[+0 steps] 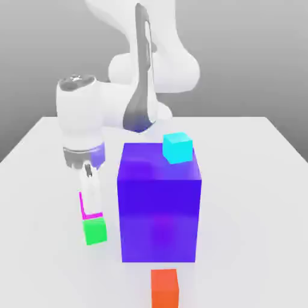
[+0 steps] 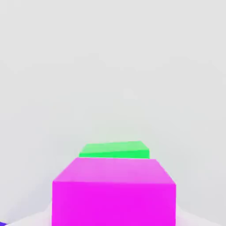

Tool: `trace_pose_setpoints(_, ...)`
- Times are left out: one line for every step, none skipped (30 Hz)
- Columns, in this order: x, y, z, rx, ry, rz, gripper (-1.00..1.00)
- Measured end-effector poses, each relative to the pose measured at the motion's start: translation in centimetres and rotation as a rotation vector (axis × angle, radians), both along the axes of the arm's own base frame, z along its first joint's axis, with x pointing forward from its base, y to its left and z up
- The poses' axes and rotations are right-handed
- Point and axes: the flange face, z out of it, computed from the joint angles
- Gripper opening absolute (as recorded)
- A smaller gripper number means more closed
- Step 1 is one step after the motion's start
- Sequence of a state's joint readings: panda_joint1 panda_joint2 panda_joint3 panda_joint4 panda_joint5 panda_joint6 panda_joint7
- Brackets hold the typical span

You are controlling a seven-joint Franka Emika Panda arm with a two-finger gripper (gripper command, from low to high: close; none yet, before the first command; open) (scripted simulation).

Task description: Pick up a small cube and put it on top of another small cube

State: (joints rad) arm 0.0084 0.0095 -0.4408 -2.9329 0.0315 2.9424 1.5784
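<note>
One white worktop [image 1: 252, 156] carries one large purple-blue block [image 1: 159, 210] and four small cubes. One cyan cube [image 1: 178, 148] sits at the block's upper far corner. One orange cube [image 1: 165, 289] lies in front of the block. One green cube [image 1: 95, 231] rests on the worktop at the exterior view's left of the block. One magenta cube [image 1: 82, 205] is clenched in the pincer [image 1: 90, 201], directly above the green cube and about touching it.

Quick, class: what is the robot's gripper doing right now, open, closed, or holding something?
Gripper: closed on the pink cube, held just above the green cube.
</note>
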Motion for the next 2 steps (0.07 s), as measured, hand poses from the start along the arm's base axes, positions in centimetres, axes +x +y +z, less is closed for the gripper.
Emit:
trace_pose_setpoints(0.23,0.49,0.00,0.000,0.000,0.016,1.00)
trace_pose_setpoints(0.38,0.85,0.00,0.000,0.000,0.028,1.00)
